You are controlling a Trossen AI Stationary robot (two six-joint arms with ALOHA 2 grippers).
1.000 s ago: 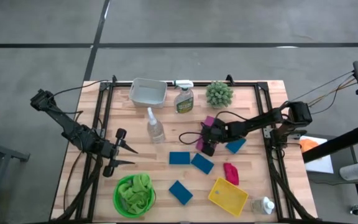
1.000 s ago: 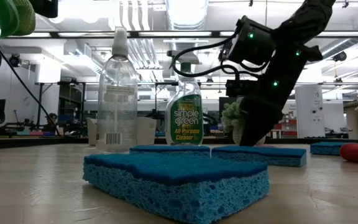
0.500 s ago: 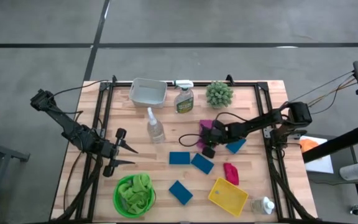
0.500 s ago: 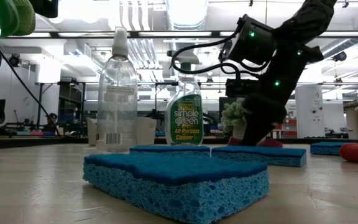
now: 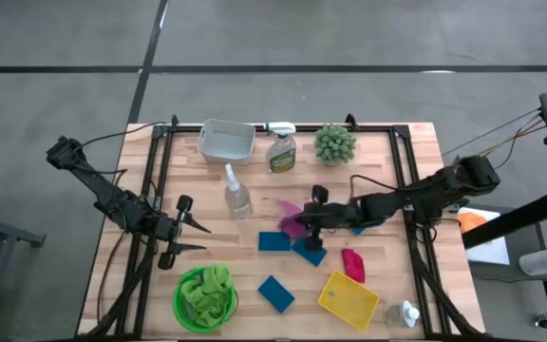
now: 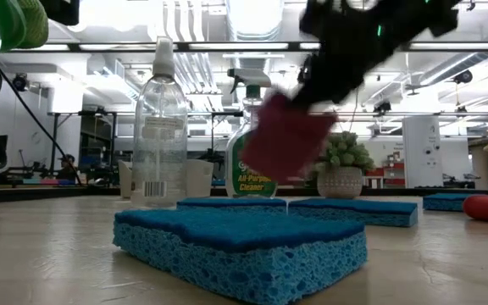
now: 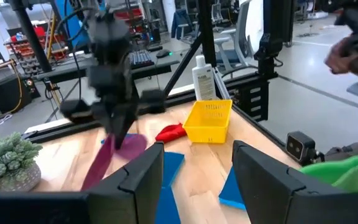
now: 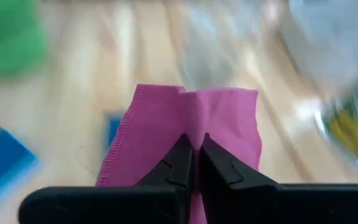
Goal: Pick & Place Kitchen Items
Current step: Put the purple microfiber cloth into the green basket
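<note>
Over the middle of the worktop (image 5: 112, 275), the right gripper (image 5: 304, 226) has the pink cloth (image 5: 291, 219) up in the air, its two dark fingers (image 8: 180, 163) clenched tight on a pinched fold, as the right wrist view shows plainly. From the low view the cloth hangs free, clear of the surface, swinging in front of the green-labelled spray bottle (image 5: 281, 150).

How does it handle? Soft and limp, I'd say, and very light: it drapes below the pinch with no stiffness of its own. That makes the fold near one edge a fair place to hold it, since the fabric bunches between the pads and gives them bulk to bite. The risk with such a thing is a trailing corner, which may drag across the blue sponges (image 5: 274, 241) lying just beneath, or brush the clear spray bottle (image 5: 236, 196) standing to the left.

Elsewhere, the green cloth (image 5: 204, 292) sits bundled in a green bowl near the front left, the small red item (image 5: 353, 264) lies beside a yellow basket (image 5: 348, 300), and a white tray (image 5: 226, 141) waits at the far side next to the green-labelled spray bottle.

Over on the left, the left gripper (image 5: 196, 237) waits with its fingers spread apart, grasping nothing.
</note>
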